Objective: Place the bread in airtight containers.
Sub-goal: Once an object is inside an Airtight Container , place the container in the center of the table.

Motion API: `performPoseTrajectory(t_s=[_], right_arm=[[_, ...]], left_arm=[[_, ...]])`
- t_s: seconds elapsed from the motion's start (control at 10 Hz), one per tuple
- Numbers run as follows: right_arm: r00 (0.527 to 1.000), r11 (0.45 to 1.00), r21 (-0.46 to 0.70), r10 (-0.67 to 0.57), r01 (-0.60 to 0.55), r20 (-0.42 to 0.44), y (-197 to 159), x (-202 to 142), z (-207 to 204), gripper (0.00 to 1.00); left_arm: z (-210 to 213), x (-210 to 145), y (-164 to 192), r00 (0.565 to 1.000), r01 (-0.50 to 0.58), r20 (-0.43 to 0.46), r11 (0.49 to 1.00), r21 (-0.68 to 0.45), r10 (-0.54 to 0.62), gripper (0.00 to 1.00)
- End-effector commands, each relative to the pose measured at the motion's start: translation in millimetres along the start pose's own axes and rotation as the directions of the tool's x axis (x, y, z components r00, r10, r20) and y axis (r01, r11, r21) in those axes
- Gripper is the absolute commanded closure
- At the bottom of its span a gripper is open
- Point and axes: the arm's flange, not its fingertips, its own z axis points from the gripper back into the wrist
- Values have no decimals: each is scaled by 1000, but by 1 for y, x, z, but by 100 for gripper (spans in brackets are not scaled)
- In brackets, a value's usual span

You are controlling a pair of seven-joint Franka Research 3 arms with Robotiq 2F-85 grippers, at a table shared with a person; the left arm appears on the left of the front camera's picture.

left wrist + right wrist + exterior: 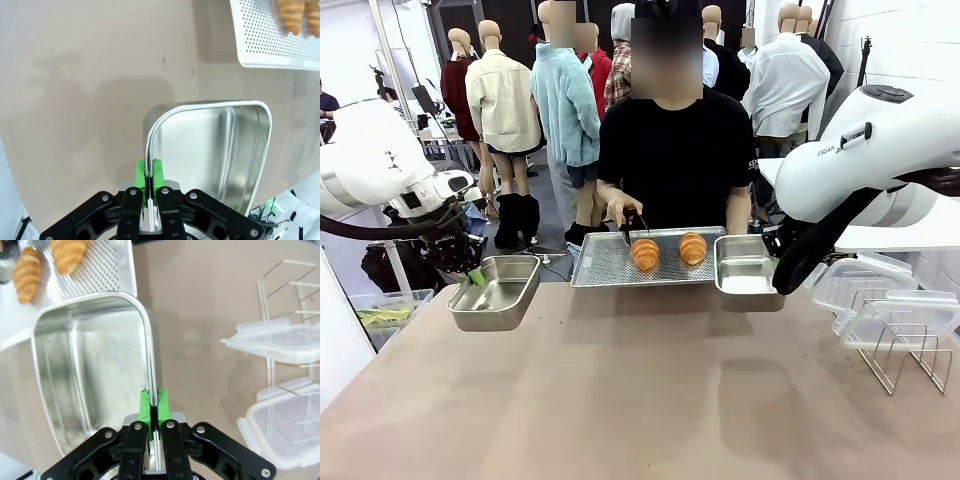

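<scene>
L jaws clamped on rim of L tin; R jaws same on R tin. Both tins empty. Croissants on far tray btwn tins, long axes near-far. Person's hand nearest L one.

Front camera: from my side I look across the table toward the person.
Left wrist camera: close, looking down on the left tin.
Right wrist camera: close above the right tin.
Shared: all three see the tray.

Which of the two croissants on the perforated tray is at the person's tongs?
The croissant on the robot's left side of the tray; the tongs are at its far end, while the other croissant lies apart from them.
</scene>
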Motion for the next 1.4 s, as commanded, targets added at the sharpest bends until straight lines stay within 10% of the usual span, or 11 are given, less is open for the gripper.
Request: performPoseTrajectory(t_s=[0.0,1.3], right_arm=[[999,998,59,15,-13,-32,-4,4,4,100],[1000,1000,9,3,-3,-17,-1,-1,-1,100]], left_arm=[[2,6,4,999,34,0,998,-55,-35,100],[0,0,0,1000,0,0,1000,0,0,100]])
